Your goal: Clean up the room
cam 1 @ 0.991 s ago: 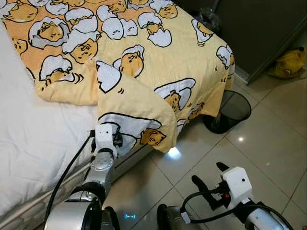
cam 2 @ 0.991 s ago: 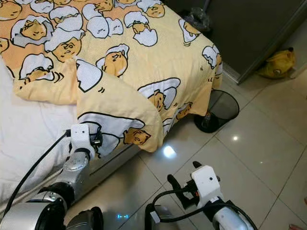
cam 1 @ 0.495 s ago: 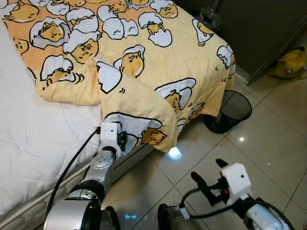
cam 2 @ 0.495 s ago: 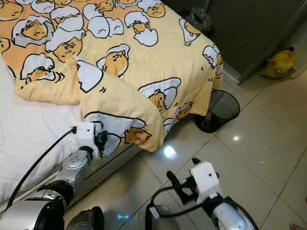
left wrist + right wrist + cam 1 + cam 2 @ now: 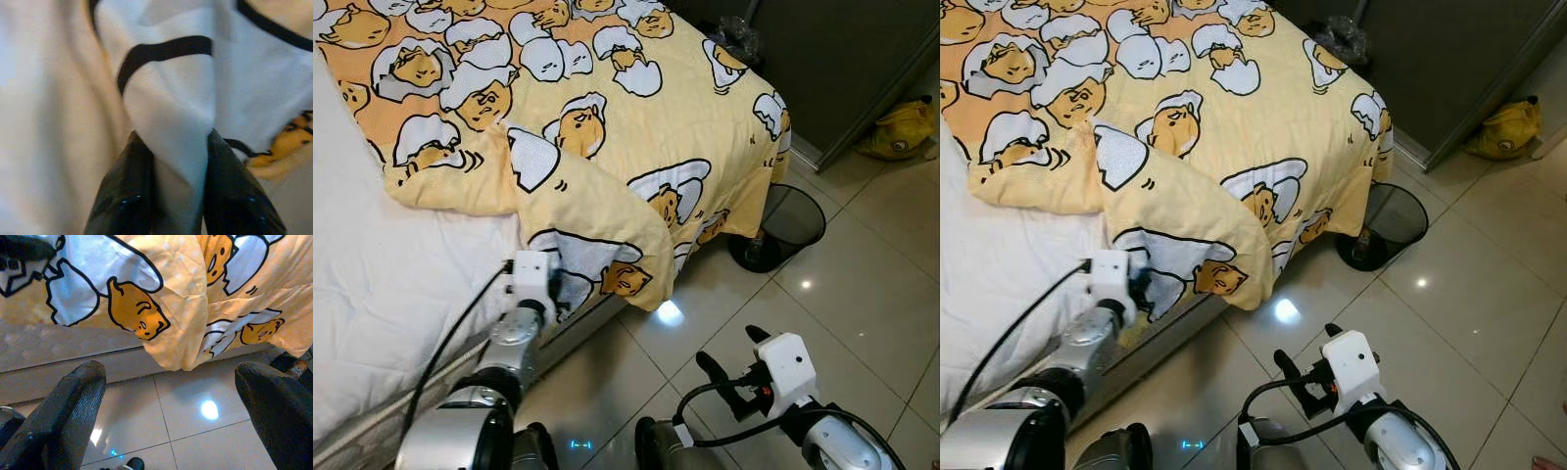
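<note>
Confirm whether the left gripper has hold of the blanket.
Yes: the left gripper's two black fingers pinch a fold of the yellow blanket between them.

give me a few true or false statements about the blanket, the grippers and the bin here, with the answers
1. The left gripper is shut on a fold of the yellow blanket. True.
2. The right gripper is holding the blanket's corner. False: its fingers are spread wide with nothing between them, over the tiled floor.
3. A black mesh bin stands on the floor by the foot of the bed. True.
4. The blanket covers the whole bed. False: the white mattress lies bare on the robot's left, beside the blanket's folded-over edge.
5. A yellow bag lies on the bed. False: it lies on the floor by the dark cabinet.
</note>
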Controlling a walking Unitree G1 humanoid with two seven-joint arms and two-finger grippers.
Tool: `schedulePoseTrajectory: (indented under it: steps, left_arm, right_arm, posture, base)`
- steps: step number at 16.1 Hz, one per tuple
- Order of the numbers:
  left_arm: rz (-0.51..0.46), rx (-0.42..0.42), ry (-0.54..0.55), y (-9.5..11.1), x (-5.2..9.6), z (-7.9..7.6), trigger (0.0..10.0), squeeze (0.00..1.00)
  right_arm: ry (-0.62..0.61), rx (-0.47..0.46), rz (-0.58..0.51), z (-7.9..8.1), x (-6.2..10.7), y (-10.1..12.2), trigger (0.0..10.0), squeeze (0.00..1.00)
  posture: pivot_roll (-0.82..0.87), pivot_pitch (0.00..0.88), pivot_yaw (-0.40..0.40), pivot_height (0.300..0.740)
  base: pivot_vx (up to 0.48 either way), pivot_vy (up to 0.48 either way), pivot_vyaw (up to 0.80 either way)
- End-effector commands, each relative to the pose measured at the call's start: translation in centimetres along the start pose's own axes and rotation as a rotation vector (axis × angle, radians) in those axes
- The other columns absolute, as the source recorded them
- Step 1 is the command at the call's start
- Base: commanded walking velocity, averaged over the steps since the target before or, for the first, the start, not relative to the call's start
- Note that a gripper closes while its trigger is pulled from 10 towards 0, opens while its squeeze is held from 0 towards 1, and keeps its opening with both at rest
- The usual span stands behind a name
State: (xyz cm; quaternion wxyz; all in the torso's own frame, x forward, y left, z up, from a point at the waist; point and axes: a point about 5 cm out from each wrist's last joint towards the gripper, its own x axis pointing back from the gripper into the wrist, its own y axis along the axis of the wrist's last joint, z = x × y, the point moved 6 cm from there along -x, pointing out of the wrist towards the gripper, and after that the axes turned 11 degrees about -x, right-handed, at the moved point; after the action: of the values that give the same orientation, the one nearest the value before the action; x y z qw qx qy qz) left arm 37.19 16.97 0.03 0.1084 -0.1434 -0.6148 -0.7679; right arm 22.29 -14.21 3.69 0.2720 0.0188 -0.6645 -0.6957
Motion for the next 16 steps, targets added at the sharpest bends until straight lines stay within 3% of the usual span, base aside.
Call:
schedulePoseTrajectory:
  steps: [1, 13, 15, 16]
  left_arm:
    - [0.005, -0.001, -0.002, -0.3, 0.1, -0.3, 0.0, 0.0]
    - [-0.003, -0.076, -0.058, -0.6, 0.4, -0.5, 0.0, 0.0]
    - [-0.003, -0.104, -0.118, -0.5, 0.3, -1.5, 0.0, 0.0]
    - [0.009, -0.127, -0.135, -0.7, 0.3, -1.7, 10.0, 0.0]
  right_arm:
    - [-0.014, -0.007, 0.02, -0.3, 0.4, -0.5, 10.0, 0.0]
    - [-0.005, -0.011, 0.027, 0.0, -0.2, -0.7, 10.0, 0.0]
    - [-0.001, -0.012, 0.024, 0.1, -0.3, -0.6, 10.0, 0.0]
    - [0.0, -0.013, 0.021, 0.2, -0.4, -0.5, 10.0, 0.0]
  posture:
    - [-0.35, 0.197, -0.08, 0.74]
    - [-0.33, 0.201, -0.075, 0.74]
    - [-0.33, 0.198, -0.072, 0.74]
    - [-0.32, 0.196, -0.069, 0.74]
  base:
    - [0.0, 0.0, 0.0]
    - [0.0, 0.0, 0.0]
    - [0.0, 0.0, 0.0]
    - [0.0, 0.0, 0.0]
